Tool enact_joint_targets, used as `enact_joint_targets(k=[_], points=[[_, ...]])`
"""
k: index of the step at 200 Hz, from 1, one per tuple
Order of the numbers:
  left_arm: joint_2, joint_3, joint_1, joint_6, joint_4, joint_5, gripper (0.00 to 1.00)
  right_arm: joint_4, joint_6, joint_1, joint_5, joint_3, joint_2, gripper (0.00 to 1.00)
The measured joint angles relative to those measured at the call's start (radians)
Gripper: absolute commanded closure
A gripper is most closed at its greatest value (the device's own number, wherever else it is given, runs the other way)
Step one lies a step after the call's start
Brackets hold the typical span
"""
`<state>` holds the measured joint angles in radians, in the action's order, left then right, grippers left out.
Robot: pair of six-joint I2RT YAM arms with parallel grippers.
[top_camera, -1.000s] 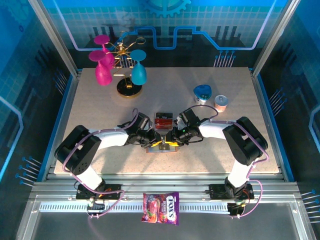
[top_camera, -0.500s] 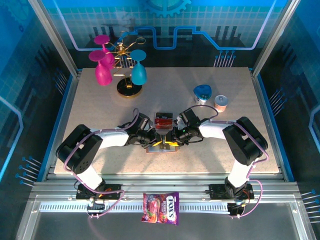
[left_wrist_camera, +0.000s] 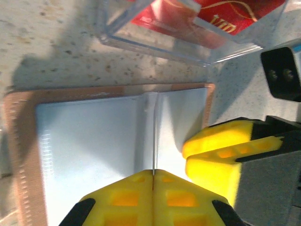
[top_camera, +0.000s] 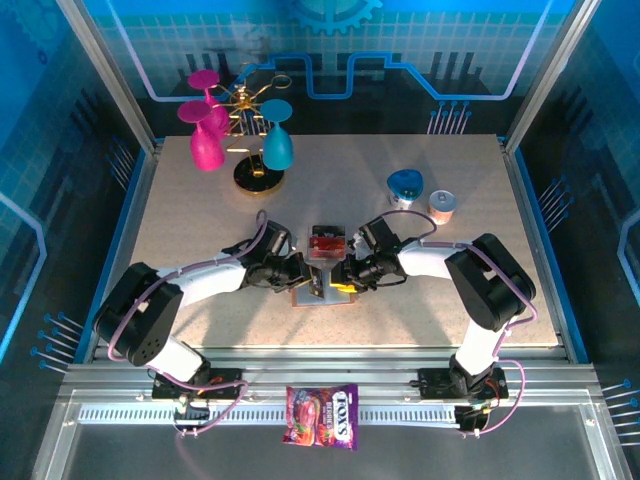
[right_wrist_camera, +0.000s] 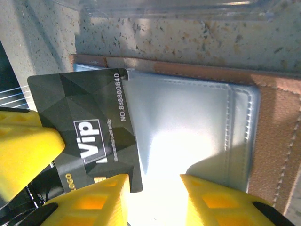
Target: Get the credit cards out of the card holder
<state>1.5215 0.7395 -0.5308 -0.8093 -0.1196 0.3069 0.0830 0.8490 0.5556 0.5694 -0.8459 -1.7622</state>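
Upside-down pink goblets [top_camera: 207, 145] and a teal goblet [top_camera: 277, 148] hang on a gold rack [top_camera: 258, 176]. A candy packet [top_camera: 322, 415] lies off the table [top_camera: 460, 300], on the near rail.

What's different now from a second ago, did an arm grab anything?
The left gripper closed on the black card sticking out of the card holder, and that arm's elbow swung outward. The right gripper, the holder and the clear box of red cards stayed put.

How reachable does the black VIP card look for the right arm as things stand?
Probably yes: the black VIP card stands right beside the right end effector, jaws apart; but the left end effector is shut on it.
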Motion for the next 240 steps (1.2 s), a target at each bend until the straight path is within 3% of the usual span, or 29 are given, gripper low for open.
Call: enact_joint_targets(k=[92,174,240], points=[[0.029,0.024,-0.006,0.038,-0.052,0.005,0.86,-0.004,0.000,0.000,0.002,0.001,0.000,0.65],[0.037,0.058,-0.011,0.036,-0.070,0.007,0.95,-0.006,0.000,0.000,0.007,0.003,0.000,0.65],[-0.012,0.139,-0.008,0.157,-0.179,0.004,1.00,0.032,0.000,0.000,-0.012,0.005,0.049,0.65]])
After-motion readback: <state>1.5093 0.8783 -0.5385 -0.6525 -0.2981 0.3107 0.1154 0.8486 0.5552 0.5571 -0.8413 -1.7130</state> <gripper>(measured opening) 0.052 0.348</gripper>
